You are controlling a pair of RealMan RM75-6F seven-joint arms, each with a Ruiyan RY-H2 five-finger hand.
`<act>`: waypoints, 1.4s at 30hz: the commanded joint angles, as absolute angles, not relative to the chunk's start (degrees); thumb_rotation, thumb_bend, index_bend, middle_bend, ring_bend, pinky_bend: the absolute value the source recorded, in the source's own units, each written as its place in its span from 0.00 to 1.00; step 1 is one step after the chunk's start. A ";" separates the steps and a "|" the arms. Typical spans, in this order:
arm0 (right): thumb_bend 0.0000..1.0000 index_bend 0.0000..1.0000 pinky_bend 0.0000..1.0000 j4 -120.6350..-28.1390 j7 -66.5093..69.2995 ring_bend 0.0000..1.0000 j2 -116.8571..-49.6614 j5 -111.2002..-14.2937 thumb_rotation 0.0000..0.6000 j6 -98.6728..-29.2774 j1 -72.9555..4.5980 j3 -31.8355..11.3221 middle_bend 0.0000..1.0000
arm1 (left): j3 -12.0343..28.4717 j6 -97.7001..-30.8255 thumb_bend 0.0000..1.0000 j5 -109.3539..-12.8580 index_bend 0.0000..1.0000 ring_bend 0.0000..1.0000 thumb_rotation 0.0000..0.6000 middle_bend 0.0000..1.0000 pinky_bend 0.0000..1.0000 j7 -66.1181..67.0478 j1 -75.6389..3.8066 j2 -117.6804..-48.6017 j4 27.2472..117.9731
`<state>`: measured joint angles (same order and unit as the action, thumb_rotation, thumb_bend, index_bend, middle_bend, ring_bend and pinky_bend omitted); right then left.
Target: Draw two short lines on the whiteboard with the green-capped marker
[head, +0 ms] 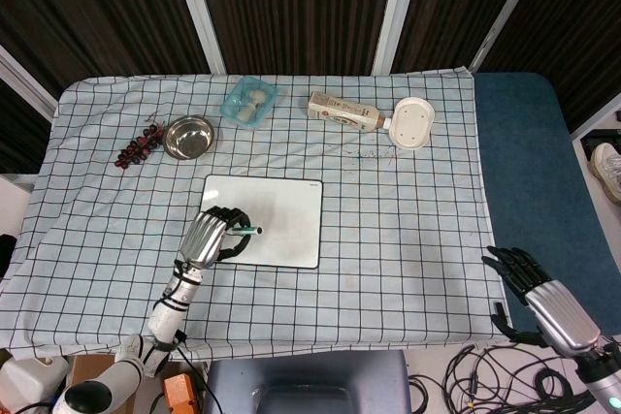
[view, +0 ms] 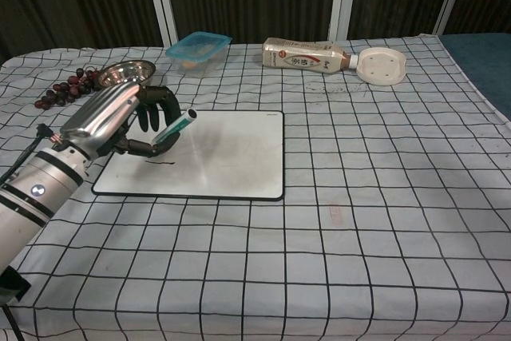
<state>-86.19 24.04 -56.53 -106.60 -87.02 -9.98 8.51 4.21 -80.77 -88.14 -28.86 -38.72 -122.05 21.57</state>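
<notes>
The left hand [view: 120, 117] holds the green-capped marker [view: 174, 128] in curled dark fingers, over the near-left part of the white rectangular whiteboard with a dark rim [view: 231, 153]. The marker lies tilted, its upper end pointing up and to the right in the chest view. In the head view the same hand [head: 209, 238] sits over the left edge of the whiteboard [head: 281, 215], and the marker [head: 246, 230] points right across the board. A short dark stroke [view: 162, 161] shows on the board surface just below the hand; whether the marker tip touches the board cannot be told.

The right hand [head: 543, 293] hangs beyond the near right corner of the table, well apart from the board, fingers spread and holding nothing.

The table is covered by a white cloth with a black grid [view: 359, 197]. Along its far side, from left to right, lie a bunch of dark red grapes [view: 60, 91], a round steel bowl [view: 126, 75], a clear blue plastic container [view: 198, 47], a beige bottle lying on its side [view: 307, 55] and a round white dish [view: 381, 65] touching the bottle's cap end.
</notes>
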 commanded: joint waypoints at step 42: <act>0.28 0.00 0.01 -85.52 27.74 0.00 -55.83 -108.19 1.00 -89.20 -10.21 9.54 0.00 | 6.28 -74.95 0.57 -86.57 0.76 0.56 1.00 0.75 0.57 -29.29 -40.58 -126.65 21.89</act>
<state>-85.51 27.74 -55.83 -108.20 -89.20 -10.21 9.54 6.30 -74.96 -86.57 -29.26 -40.60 -126.64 21.91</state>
